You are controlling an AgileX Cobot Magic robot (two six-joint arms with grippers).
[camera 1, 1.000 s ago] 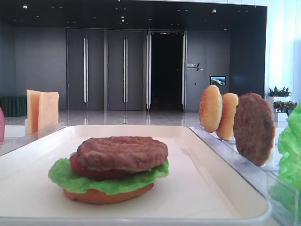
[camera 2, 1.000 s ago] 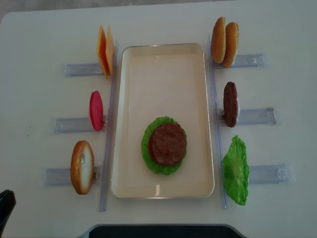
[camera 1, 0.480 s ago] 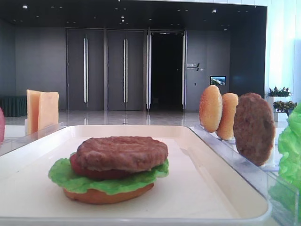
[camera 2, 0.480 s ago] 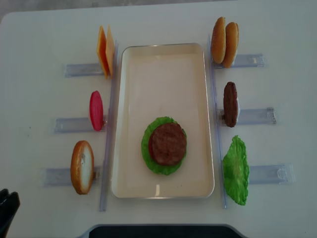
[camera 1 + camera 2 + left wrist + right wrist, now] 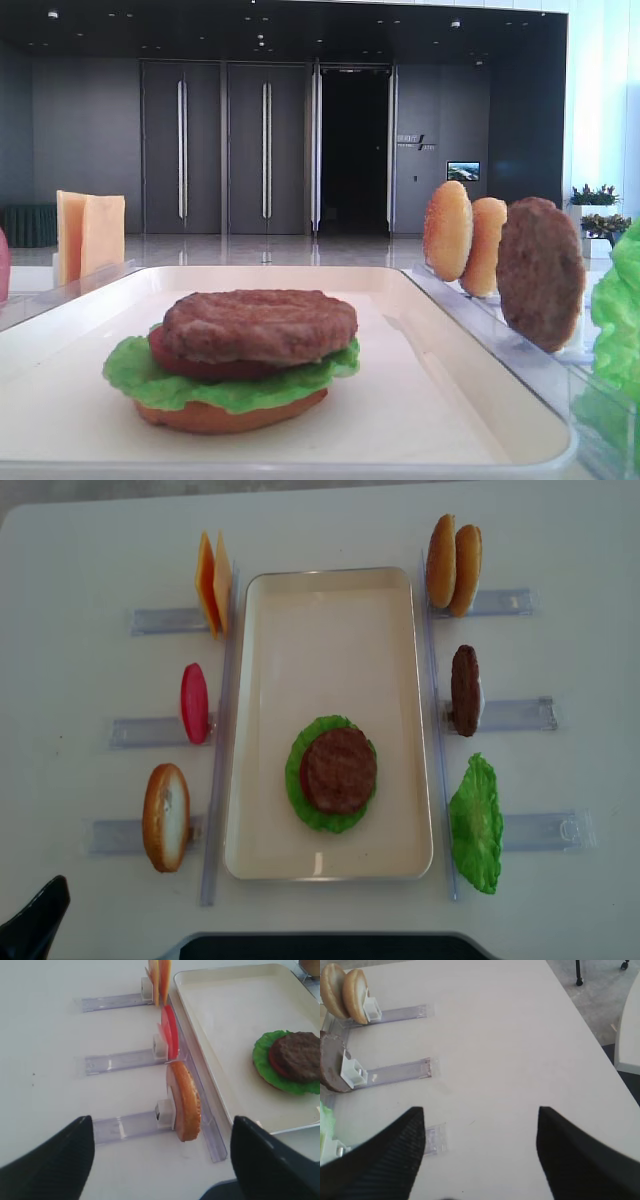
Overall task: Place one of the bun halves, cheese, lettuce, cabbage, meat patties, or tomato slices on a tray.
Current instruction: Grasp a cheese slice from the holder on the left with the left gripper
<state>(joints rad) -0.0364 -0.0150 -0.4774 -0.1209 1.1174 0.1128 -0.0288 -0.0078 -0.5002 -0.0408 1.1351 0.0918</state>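
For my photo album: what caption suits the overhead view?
Half-built burger, patty on top, on a cream tray, spare ingredients racked either side.

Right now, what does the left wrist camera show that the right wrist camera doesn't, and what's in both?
Only the left wrist view shows the tray with the stacked burger, the standing cheese, the tomato slices, a lone bun half and the open left hand.

Only the right wrist view shows two bun halves, a meat patty, a lettuce edge and the open right hand.

Both show the white table and clear holder racks.
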